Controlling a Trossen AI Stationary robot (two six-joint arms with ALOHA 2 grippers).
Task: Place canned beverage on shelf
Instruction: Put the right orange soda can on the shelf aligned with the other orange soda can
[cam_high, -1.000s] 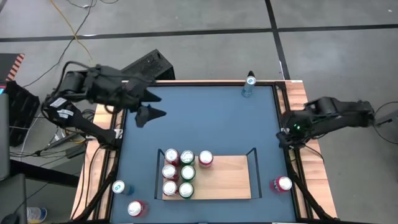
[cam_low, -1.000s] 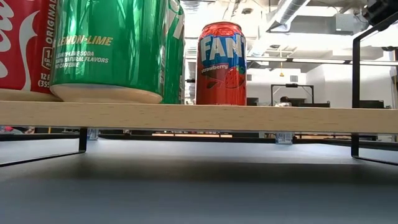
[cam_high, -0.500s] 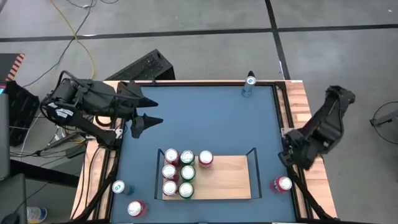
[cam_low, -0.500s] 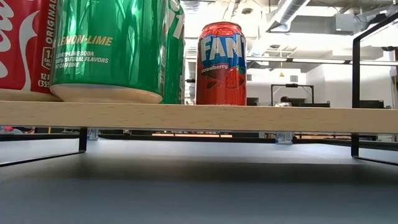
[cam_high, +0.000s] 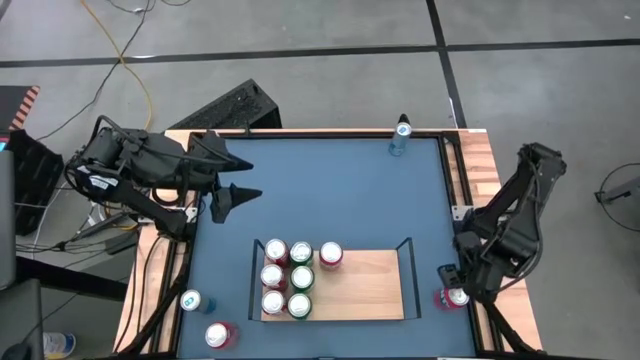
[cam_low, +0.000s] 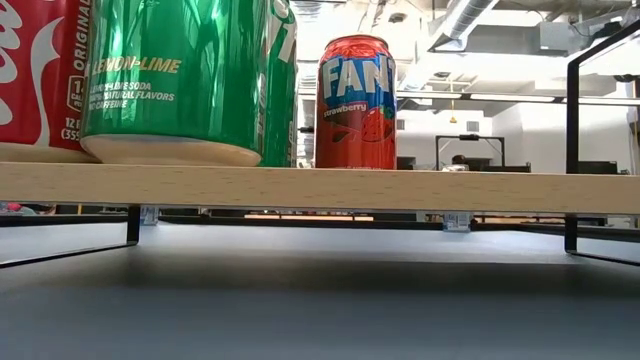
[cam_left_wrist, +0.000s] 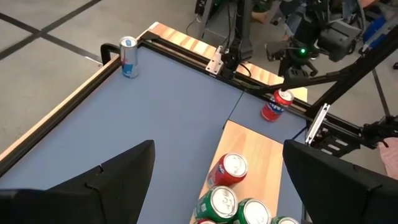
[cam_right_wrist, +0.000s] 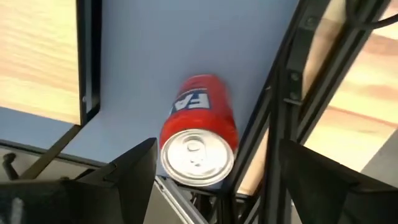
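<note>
So right gripper (cam_high: 457, 292) hangs open over the red can (cam_high: 456, 297), lower right, probably not touching; left gripper (cam_high: 240, 177) open, upper left

Even, bright overhead light; red can (cam_right_wrist: 199, 140) motion-blurred in right wrist view.

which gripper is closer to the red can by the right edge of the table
Right. The right gripper hangs open just above the red can; the left gripper waits open across the table, beyond the shelf.
</note>
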